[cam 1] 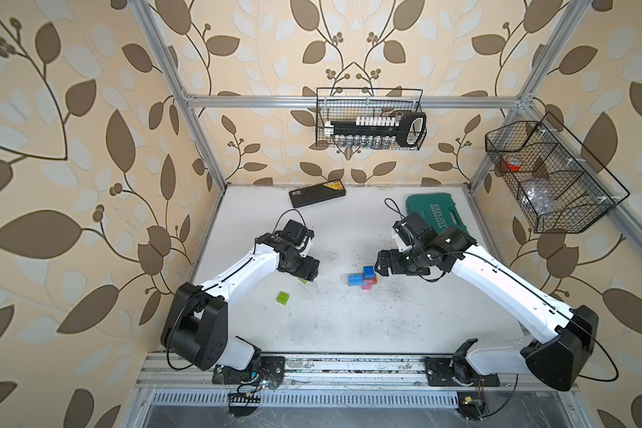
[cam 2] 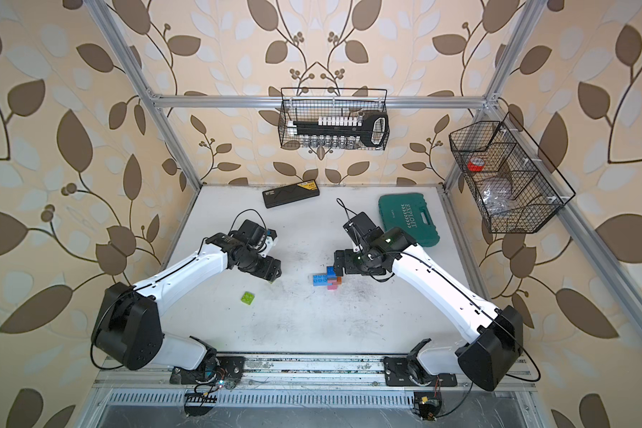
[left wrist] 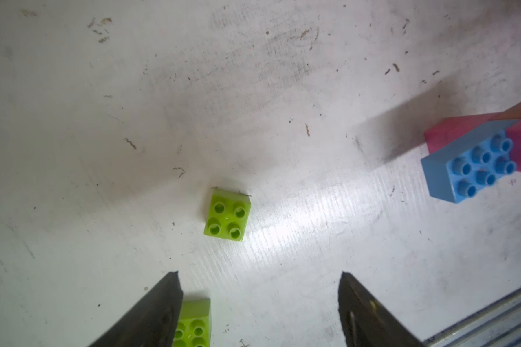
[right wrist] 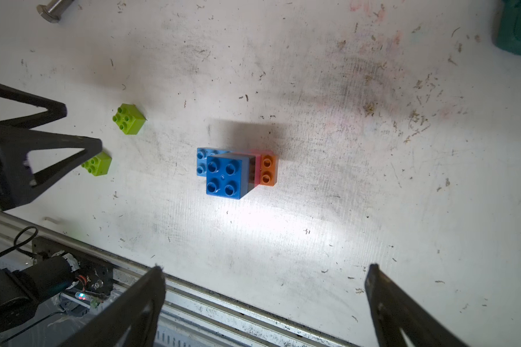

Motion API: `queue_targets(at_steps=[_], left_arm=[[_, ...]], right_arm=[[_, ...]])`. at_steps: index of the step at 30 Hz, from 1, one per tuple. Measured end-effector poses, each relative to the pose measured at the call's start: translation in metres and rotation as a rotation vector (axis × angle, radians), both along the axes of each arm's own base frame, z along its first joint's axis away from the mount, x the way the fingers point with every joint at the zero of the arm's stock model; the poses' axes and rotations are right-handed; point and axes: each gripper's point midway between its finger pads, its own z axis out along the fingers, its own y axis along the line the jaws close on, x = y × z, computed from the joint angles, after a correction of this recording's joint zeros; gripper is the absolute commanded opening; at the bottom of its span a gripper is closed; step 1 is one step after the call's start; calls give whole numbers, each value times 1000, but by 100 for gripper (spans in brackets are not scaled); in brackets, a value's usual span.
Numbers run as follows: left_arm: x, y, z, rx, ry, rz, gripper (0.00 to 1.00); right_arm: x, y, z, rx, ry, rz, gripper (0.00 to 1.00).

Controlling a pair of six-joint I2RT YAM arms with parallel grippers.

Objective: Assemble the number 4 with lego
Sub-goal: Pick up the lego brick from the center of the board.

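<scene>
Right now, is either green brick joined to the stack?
No: one green brick and the other green brick both lie loose on the table, clear of the stack.

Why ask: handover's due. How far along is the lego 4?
Done: blue, pink and orange bricks are joined into one stack. In hand: nothing; left gripper open above one lime green brick, right gripper open, empty. Left: it and the other lime green brick lie loose, unattached.
</scene>
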Motion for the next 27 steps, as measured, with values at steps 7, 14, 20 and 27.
queue_targets(at_steps=[7, 14, 20, 27], left_arm=[[5, -3, -33, 129, 52, -85, 69], [10, 7, -47, 213, 58, -109, 63], [14, 9, -52, 236, 52, -120, 56], [13, 10, -62, 252, 77, -130, 49]], right_arm=[[-2, -7, -2, 70, -7, -5, 99], [-4, -10, 0, 118, -18, -11, 99], [-3, -10, 1, 139, -20, -13, 99], [-2, -11, 3, 150, -27, -16, 99]])
